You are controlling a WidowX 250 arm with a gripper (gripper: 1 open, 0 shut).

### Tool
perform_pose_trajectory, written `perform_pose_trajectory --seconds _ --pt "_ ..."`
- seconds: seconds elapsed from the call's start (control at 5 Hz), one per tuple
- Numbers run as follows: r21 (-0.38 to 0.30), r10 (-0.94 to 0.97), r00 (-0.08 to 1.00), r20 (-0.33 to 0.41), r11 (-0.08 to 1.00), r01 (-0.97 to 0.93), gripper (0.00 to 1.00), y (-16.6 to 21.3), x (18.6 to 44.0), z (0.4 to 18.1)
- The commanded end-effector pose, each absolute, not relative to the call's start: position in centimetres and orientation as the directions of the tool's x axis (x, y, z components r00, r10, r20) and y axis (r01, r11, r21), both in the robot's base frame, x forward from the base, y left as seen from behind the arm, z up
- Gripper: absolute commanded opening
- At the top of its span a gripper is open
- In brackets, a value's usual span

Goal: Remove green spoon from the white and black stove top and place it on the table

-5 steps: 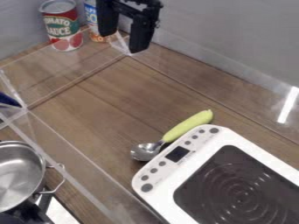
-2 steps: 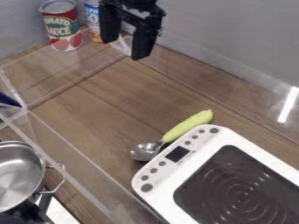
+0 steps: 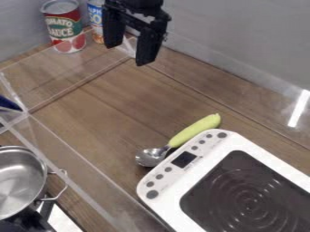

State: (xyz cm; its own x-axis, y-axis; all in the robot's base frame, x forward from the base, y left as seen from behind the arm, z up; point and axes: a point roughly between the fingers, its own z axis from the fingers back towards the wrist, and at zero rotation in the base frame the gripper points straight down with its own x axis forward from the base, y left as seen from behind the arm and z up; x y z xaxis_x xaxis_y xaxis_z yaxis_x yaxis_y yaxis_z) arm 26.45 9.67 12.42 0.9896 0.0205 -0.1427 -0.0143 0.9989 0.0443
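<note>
The green spoon (image 3: pixel 182 140) lies on the wooden table (image 3: pixel 121 100), its yellow-green handle pointing up-right and its metal bowl at the lower left, right beside the upper-left edge of the white and black stove top (image 3: pixel 230 186). The spoon's handle runs along that edge; I cannot tell whether they touch. My gripper (image 3: pixel 130 43) hangs high at the back of the table, far from the spoon, fingers apart and open with nothing between them.
A red-labelled can (image 3: pixel 63 25) stands at the back left, with a second can partly hidden behind the gripper. A steel pot (image 3: pixel 18 186) sits at the lower left corner. A grey wall runs along the back.
The gripper has shifted slightly down and toward the front; its fingers stay apart. The spoon and stove top have not moved.
</note>
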Motion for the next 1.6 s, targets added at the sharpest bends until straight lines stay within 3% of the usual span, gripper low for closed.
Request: perform_pose_trajectory --seconds 0.0,0.8,1.0,1.4 --pt "0.06 0.016 0.993 -0.12 0.998 -0.009 1.0 9.7 26.5 13.1" --pt "0.068 0.024 0.991 -0.134 0.998 -0.015 1.0 10.1 26.3 12.7" --pt "0.063 0.002 0.989 -0.149 0.998 0.008 1.0 9.5 26.4 12.0" --pt "0.048 -0.173 0.977 -0.121 0.982 0.18 1.0 4.6 27.3 10.5"
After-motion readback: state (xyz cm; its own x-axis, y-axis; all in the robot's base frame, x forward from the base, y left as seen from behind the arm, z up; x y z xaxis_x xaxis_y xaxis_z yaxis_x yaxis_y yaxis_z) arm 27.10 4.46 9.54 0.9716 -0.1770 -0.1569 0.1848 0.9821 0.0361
